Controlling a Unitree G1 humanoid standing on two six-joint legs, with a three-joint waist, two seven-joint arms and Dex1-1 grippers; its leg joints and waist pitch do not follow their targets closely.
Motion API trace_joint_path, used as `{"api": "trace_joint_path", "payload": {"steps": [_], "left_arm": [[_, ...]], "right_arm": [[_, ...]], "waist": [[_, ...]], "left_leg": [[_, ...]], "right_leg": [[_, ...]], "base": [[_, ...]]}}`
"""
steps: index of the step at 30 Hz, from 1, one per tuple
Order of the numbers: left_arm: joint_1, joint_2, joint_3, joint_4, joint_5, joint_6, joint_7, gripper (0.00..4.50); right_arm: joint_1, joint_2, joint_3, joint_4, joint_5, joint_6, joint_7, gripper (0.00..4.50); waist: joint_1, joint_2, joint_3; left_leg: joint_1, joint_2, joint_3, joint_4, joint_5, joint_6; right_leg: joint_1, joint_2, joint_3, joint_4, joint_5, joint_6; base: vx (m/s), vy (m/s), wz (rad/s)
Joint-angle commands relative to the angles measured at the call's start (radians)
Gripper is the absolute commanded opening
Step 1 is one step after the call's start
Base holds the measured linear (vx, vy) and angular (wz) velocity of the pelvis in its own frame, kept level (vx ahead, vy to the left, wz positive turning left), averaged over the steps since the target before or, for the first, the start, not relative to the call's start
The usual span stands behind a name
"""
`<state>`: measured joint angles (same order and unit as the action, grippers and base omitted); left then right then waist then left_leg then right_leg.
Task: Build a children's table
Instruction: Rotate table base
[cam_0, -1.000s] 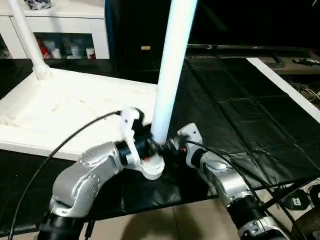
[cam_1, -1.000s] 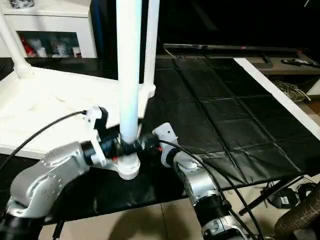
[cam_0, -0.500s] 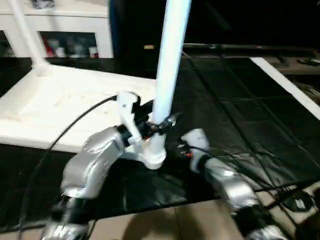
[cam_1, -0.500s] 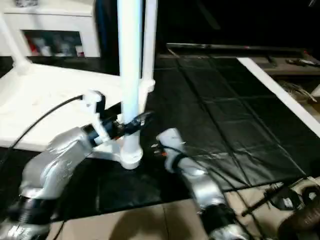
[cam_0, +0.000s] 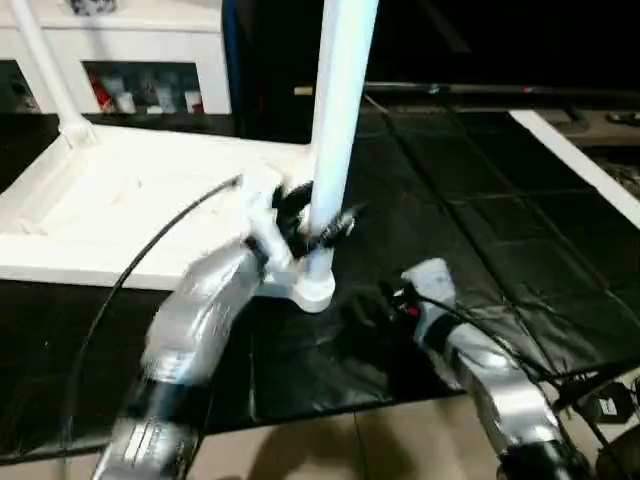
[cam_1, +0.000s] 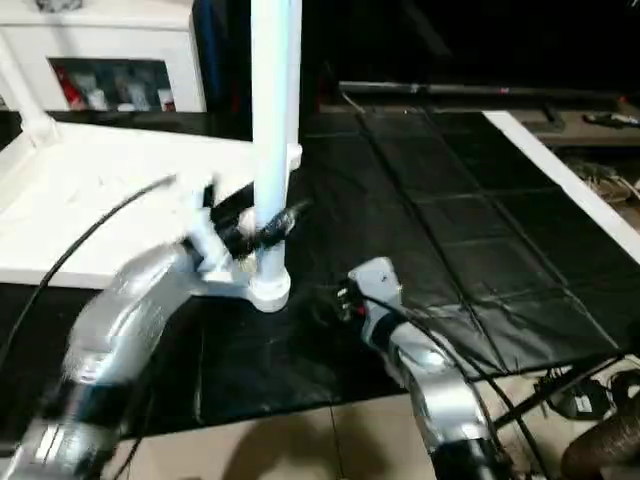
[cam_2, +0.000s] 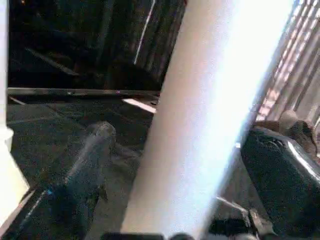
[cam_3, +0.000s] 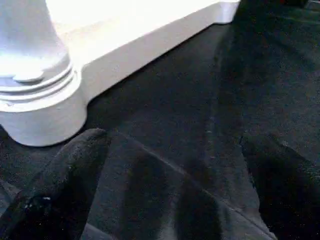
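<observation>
Left gripper (cam_0: 318, 228) open at upright leg (cam_0: 338, 120) seated in tabletop (cam_0: 120, 215) near-corner socket (cam_0: 312, 290); right gripper (cam_3: 170, 190) spread wide, holding nothing, just beside that socket.

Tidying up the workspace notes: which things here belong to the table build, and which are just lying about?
Job: tabletop; near leg in the corner socket; far leg; left tool; right tool.
Lying about: white cabinet; black mat.
</observation>
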<state>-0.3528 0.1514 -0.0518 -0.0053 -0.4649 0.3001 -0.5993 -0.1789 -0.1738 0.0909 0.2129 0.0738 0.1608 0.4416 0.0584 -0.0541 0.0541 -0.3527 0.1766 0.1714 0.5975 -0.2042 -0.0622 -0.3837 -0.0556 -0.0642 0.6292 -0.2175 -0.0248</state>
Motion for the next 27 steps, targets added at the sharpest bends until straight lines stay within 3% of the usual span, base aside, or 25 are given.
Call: {"api": "trace_joint_path", "payload": {"steps": [1,3,7,10,11,12,13,15,19,20,21,22,27], "left_arm": [[0.019,0.008,0.011,-0.049,-0.016,0.000,-0.009,4.47],[0.135,0.037,0.034,-0.129,-0.046,-0.001,-0.030,4.47],[0.226,0.061,0.056,-0.183,-0.069,0.005,-0.053,4.47],[0.332,0.079,0.094,-0.257,-0.090,0.009,-0.055,4.47],[0.332,0.079,0.094,-0.257,-0.090,0.009,-0.055,4.47],[0.350,0.081,0.101,-0.269,-0.091,0.010,-0.050,4.47],[0.380,0.084,0.117,-0.284,-0.085,0.006,-0.031,4.47],[0.420,0.086,0.140,-0.301,-0.071,-0.001,0.001,4.47],[0.497,0.072,0.208,-0.332,-0.055,-0.010,0.089,4.47],[0.511,0.071,0.216,-0.338,-0.054,-0.011,0.098,4.47],[0.529,0.072,0.220,-0.347,-0.041,-0.011,0.110,4.47],[0.548,0.071,0.221,-0.358,-0.028,-0.011,0.124,4.47],[0.586,0.026,0.243,-0.365,0.038,-0.046,0.219,4.47]], "right_arm": [[0.010,-0.011,-0.020,-0.035,0.015,0.018,-0.008,4.50],[0.033,-0.015,-0.028,-0.081,0.027,0.034,-0.011,4.50],[0.054,-0.018,-0.031,-0.103,0.035,0.030,-0.005,4.50],[0.087,-0.013,-0.039,-0.161,0.059,0.035,0.000,4.50],[0.087,-0.013,-0.039,-0.161,0.059,0.035,0.000,4.50],[0.094,-0.012,-0.041,-0.174,0.064,0.039,0.000,4.50],[0.106,-0.010,-0.045,-0.196,0.069,0.050,-0.007,4.50],[0.124,-0.006,-0.051,-0.224,0.074,0.061,-0.017,4.50],[0.167,0.006,-0.063,-0.273,0.081,0.079,-0.041,4.50],[0.174,0.007,-0.064,-0.279,0.081,0.080,-0.044,4.50],[0.183,0.010,-0.069,-0.287,0.082,0.080,-0.055,4.50],[0.192,0.012,-0.074,-0.295,0.086,0.081,-0.065,4.50],[0.204,0.022,-0.104,-0.301,0.081,0.067,-0.106,4.50]], "waist": [[0.002,0.010,-0.049],[0.002,0.011,-0.045],[0.001,0.014,-0.043],[-0.001,0.014,-0.043],[-0.001,0.014,-0.045],[-0.002,0.015,-0.044],[-0.003,0.009,-0.042],[-0.002,0.011,-0.039],[-0.004,-0.001,-0.036],[-0.003,0.004,-0.035],[-0.004,-0.005,-0.034],[-0.002,0.000,-0.034],[-0.003,-0.009,-0.033]], "left_leg": [[0.001,0.059,-0.016,-0.075,-0.167,0.019],[0.000,0.062,-0.019,-0.080,-0.210,0.004],[0.006,0.060,-0.019,-0.082,-0.242,-0.007],[0.003,0.060,-0.018,-0.083,-0.226,-0.006],[-0.003,0.061,-0.020,-0.083,-0.204,-0.002],[-0.001,0.060,-0.018,-0.083,-0.203,0.000],[0.001,0.059,-0.017,-0.084,-0.218,0.001],[-0.001,0.062,-0.020,-0.086,-0.233,-0.003],[-0.002,0.058,-0.020,-0.086,-0.261,-0.004],[-0.001,0.059,-0.021,-0.086,-0.264,-0.006],[-0.001,0.060,-0.022,-0.088,-0.270,-0.006],[0.000,0.060,-0.023,-0.089,-0.272,-0.008],[0.001,0.061,-0.025,-0.091,-0.292,-0.018]], "right_leg": [[0.048,-0.086,0.062,-0.082,-0.119,-0.198],[0.046,-0.088,0.064,-0.088,-0.207,-0.168],[0.035,-0.084,0.065,-0.095,-0.259,-0.138],[0.035,-0.080,0.066,-0.092,-0.216,-0.138],[0.042,-0.082,0.066,-0.086,-0.175,-0.141],[0.039,-0.080,0.066,-0.088,-0.171,-0.141],[0.037,-0.079,0.066,-0.091,-0.196,-0.137],[0.038,-0.082,0.066,-0.092,-0.228,-0.125],[0.034,-0.079,0.066,-0.099,-0.300,-0.094],[0.033,-0.082,0.067,-0.102,-0.320,-0.088],[0.031,-0.080,0.066,-0.104,-0.334,-0.078],[0.029,-0.081,0.067,-0.103,-0.337,-0.075],[0.026,-0.081,0.068,-0.108,-0.344,-0.047]], "base": [[0.000,0.000,0.00],[0.000,0.000,0.00],[0.000,0.000,0.00],[0.000,0.000,0.00],[0.000,0.000,0.00],[0.000,0.000,0.00],[0.000,0.000,0.00],[0.000,0.000,0.00],[0.000,0.000,0.00],[0.000,0.000,0.00],[0.000,0.000,0.00],[0.000,0.000,0.00],[0.000,0.000,0.00]]}}
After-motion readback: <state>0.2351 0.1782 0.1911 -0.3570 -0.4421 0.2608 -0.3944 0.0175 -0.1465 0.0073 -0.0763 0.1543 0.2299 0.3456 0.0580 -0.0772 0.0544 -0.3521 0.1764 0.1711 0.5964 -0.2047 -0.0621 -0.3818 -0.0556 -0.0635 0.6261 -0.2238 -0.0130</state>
